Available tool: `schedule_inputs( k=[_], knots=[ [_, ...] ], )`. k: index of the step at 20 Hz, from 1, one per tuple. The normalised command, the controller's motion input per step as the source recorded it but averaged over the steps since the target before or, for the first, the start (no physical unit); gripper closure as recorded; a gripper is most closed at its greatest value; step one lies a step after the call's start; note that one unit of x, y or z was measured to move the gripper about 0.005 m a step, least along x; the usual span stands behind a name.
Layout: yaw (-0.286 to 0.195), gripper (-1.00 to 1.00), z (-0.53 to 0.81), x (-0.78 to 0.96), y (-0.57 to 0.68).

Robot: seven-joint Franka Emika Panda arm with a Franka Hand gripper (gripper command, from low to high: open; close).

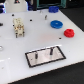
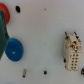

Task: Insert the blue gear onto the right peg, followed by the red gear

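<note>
White table (image 1: 15, 50): two gears, two pegs

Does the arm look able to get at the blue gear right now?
Probably yes. The blue gear lies flat in the open on the table, with the red gear close beside it but apart, and nothing over it.

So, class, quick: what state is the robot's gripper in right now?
Gripper: cannot be told; just one finger shows, at the left edge of the wrist view. The blue gear and red gear lie on the table, unheld.
</note>
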Motion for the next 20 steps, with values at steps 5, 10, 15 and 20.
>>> schedule_inputs(
  k=[5,10,15,20],
  knots=[
    [0.000,-1.00,0.03,-0.45,0.48],
    [0.000,-1.00,-0.02,-0.50,0.62],
    [0.000,-1.00,-0.14,-0.43,0.63],
    [0.000,-1.00,-0.29,-0.36,0.61]
  ],
)
